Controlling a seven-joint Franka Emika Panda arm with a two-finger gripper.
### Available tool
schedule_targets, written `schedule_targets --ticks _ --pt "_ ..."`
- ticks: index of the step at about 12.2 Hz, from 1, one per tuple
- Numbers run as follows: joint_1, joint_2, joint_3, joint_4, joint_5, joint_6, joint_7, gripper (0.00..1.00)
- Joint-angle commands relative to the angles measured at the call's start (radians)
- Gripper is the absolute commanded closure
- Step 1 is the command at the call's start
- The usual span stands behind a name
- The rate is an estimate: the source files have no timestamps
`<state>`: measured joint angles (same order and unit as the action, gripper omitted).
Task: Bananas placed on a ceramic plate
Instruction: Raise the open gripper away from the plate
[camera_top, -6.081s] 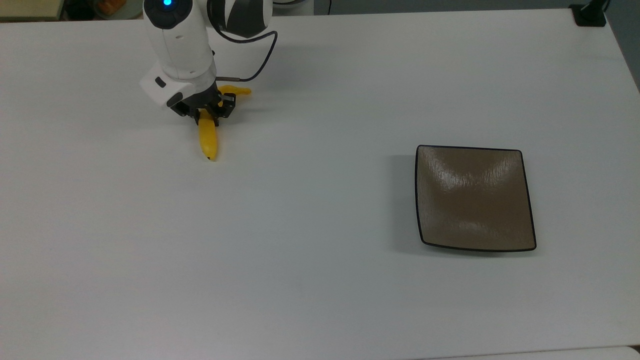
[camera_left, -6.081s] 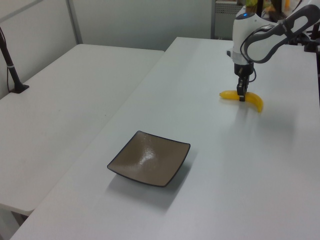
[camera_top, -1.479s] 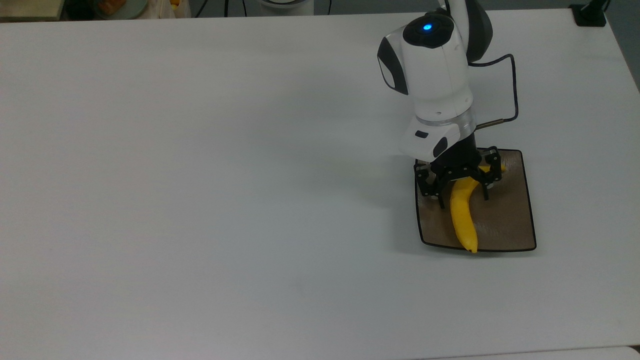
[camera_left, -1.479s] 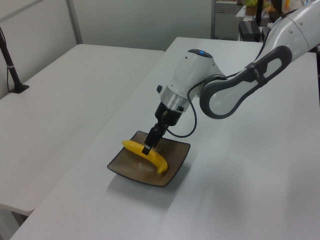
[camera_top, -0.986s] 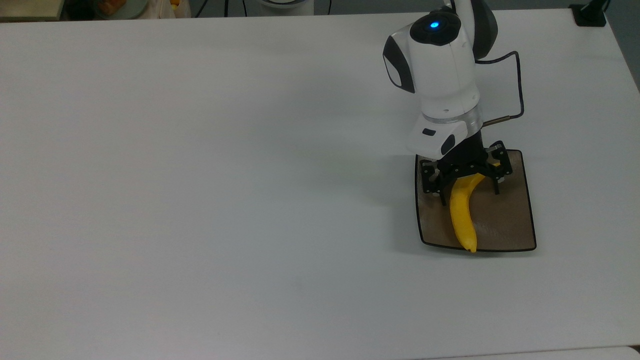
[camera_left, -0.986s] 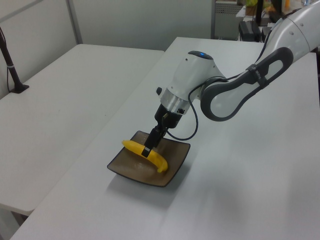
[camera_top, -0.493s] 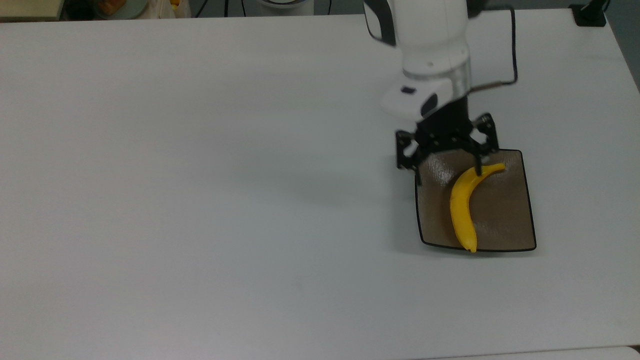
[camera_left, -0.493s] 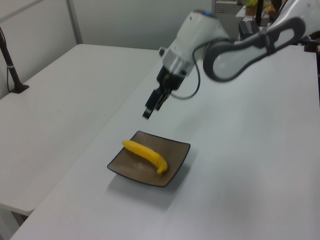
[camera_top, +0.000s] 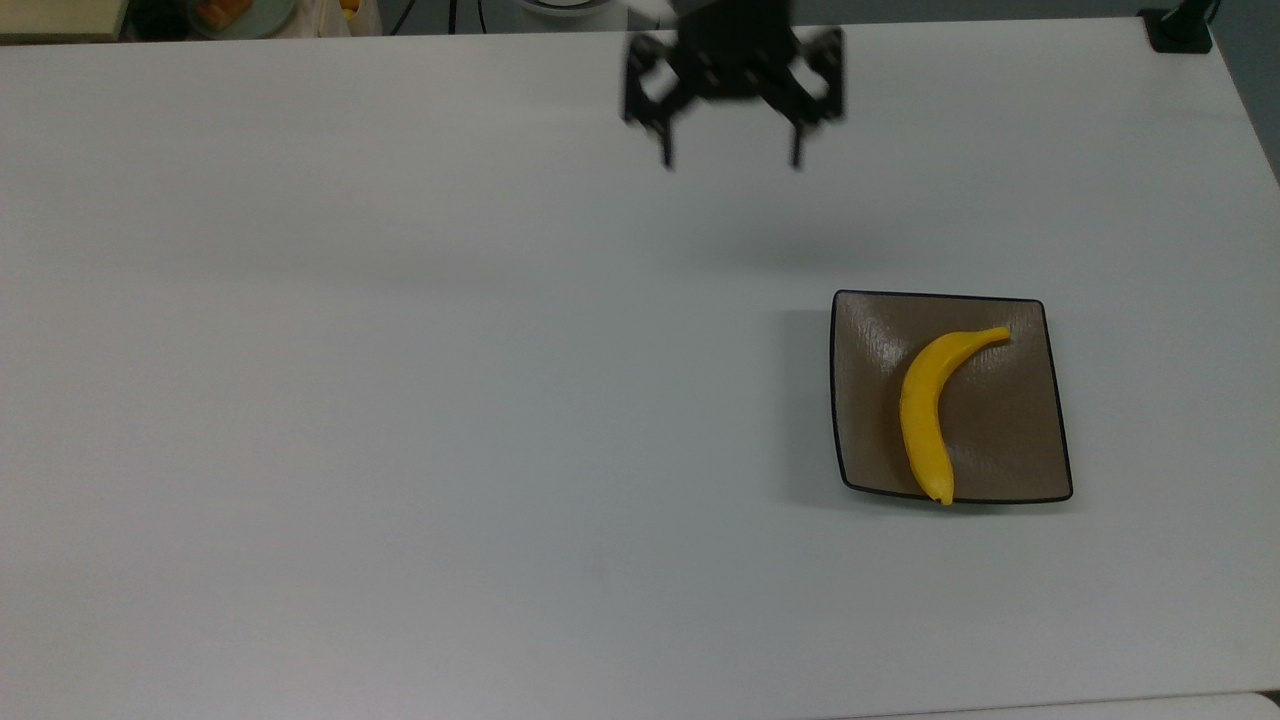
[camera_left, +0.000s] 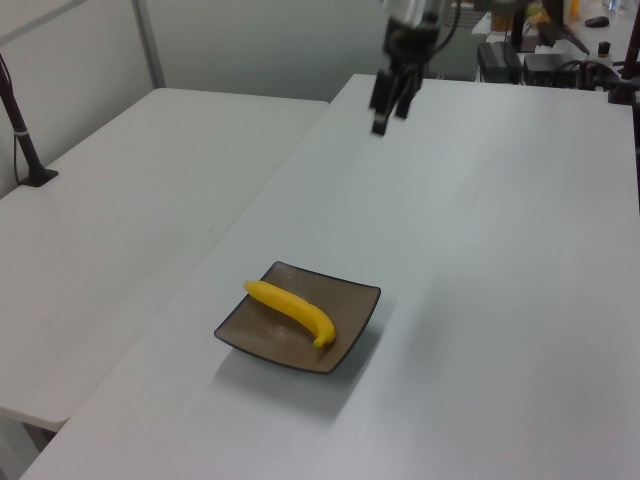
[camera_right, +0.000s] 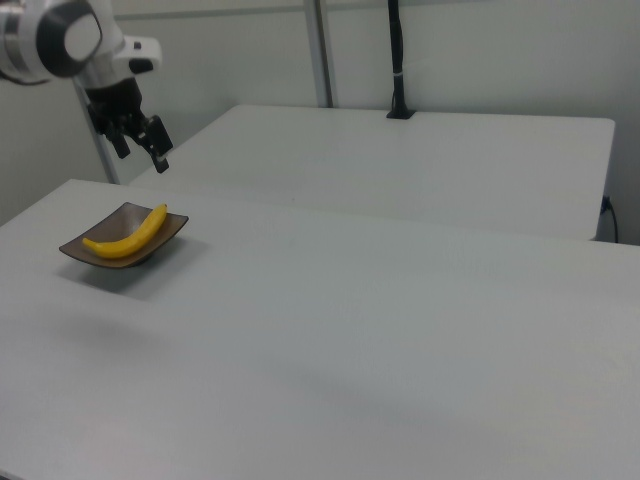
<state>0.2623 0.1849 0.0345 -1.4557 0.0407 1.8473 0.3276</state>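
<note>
The yellow banana (camera_top: 928, 410) lies curved across the square brown ceramic plate (camera_top: 1010, 440), its dark tip resting on the plate's near rim in the top view. It also lies on the plate (camera_left: 340, 335) in the left view as the banana (camera_left: 292, 310), and in the right view the banana (camera_right: 130, 234) rests in the plate (camera_right: 80, 250). My gripper (camera_top: 731, 160) hangs open and empty high over the table, far from the plate, toward the top view's upper middle. The gripper (camera_left: 388, 118) is in the left view's upper part, and the gripper (camera_right: 143, 159) is above the plate in the right view.
The white table (camera_top: 400, 400) stretches wide to the top view's left of the plate. A second white table (camera_left: 120, 200) stands alongside in the left view. A black post base (camera_top: 1178, 30) sits at the top view's upper right corner.
The gripper let go of the banana on the plate, opened, then rose and drew away toward the top view's upper left. The banana stays on the plate.
</note>
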Motion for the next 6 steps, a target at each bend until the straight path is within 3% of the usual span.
schedule_targets --ticks 1,4,6 --pt "-0.063 -0.157 -0.036 -0.086 -0.013 -0.182 0.001 0.0" --pt "-0.132 -0.267 -0.036 -0.191 -0.012 -0.211 -0.128 0.0" --pt "-0.14 -0.263 -0.036 -0.215 -0.013 -0.192 -0.214 0.0"
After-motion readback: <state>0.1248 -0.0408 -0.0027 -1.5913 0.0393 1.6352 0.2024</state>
